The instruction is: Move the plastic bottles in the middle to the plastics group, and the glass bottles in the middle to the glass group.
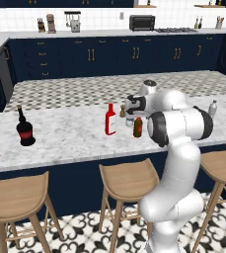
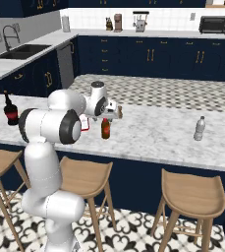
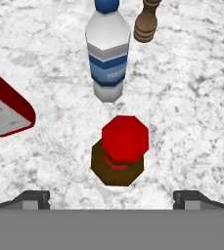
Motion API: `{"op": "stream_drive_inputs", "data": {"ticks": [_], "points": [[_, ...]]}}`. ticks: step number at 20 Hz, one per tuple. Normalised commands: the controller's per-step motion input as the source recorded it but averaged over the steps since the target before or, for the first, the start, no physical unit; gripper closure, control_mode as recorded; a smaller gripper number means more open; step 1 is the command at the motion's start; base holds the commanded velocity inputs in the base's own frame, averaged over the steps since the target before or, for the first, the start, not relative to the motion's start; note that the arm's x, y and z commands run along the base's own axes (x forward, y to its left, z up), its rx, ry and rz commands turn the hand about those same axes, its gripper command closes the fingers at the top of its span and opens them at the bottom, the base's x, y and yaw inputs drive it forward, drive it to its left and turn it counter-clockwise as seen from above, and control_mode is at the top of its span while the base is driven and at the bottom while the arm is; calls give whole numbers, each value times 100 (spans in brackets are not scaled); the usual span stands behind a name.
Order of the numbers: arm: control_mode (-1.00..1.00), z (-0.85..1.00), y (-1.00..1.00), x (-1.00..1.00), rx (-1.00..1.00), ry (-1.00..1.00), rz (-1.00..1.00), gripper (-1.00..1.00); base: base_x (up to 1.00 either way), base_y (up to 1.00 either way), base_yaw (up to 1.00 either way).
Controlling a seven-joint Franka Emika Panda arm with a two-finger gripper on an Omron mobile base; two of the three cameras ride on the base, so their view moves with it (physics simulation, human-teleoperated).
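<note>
The step in hand looks like picking the small brown bottle point(image 3: 118, 156), a glass one from the middle cluster; next the gripper point(image 3: 111, 197) must descend and close on its neck. The arm reaches forward, hand pointing down directly above it, fingers spread fully, holding nothing. The blue-labelled water bottle point(image 3: 107, 53) stands just beyond, the red bottle point(image 1: 110, 120) left.

Bare marble flanks brown bottle point(image 3: 117, 163); water bottle point(image 3: 107, 58) crowds beyond, red bottle point(image 3: 3, 110) left.
</note>
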Motion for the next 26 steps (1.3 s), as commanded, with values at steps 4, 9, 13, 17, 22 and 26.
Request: {"op": "stream_drive_inputs", "data": {"ticks": [4,9,13,17,22,26], "points": [[-100,-11,-2,28,0,0,0,-100,0,0,0],[-100,-22,0,5,0,0,0,-100,0,0,0],[-100,-22,0,14,0,0,0,-100,0,0,0],[-100,-10,0,17,0,0,0,-100,0,0,0],[-100,-8,-1,4,0,-1,0,-100,0,0,0],[-100,-16,-3,0,0,-7,1,-100,0,0,0]]}}
